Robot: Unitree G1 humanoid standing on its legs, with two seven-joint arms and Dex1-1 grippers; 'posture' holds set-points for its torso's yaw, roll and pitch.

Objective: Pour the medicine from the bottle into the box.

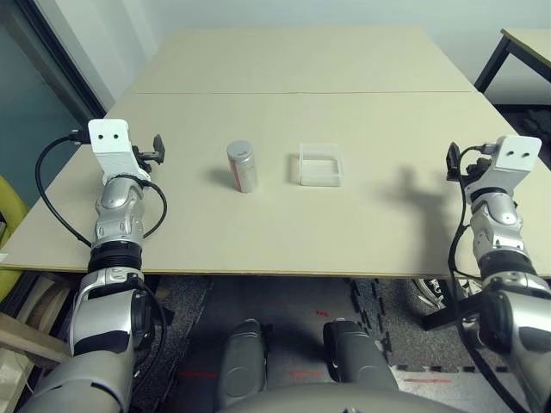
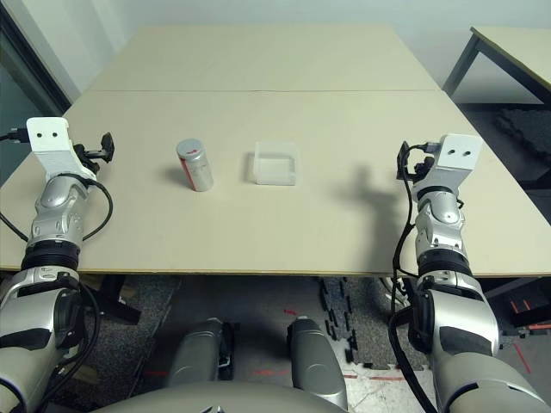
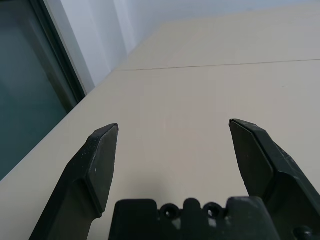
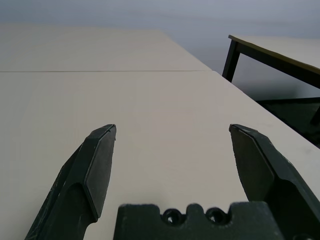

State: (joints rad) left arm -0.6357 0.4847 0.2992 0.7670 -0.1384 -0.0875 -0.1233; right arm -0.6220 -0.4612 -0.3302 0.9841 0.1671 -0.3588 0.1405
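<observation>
The bottle (image 1: 243,167) stood upright on the surface (image 1: 258,245), its long axis vertical, at about three o'clock from the left claw (image 3: 173,122), which was wide and empty and seemed the nearer one. The box (image 1: 321,166) lay at three o'clock from the bottle.

The two arms, left (image 1: 119,215) and right (image 1: 497,219), are silver with rounded segments, black ribbed sleeves and black joint parts. Each wrist carries a white bracket (image 2: 50,146) with two dark round holes, and black cables (image 1: 47,198) loop beside the forearms. The black jaws of the left gripper (image 3: 173,122) and right gripper (image 4: 172,126) have tapered fingers; between their bases sits a notched black block (image 4: 197,222) with two screw holes.
</observation>
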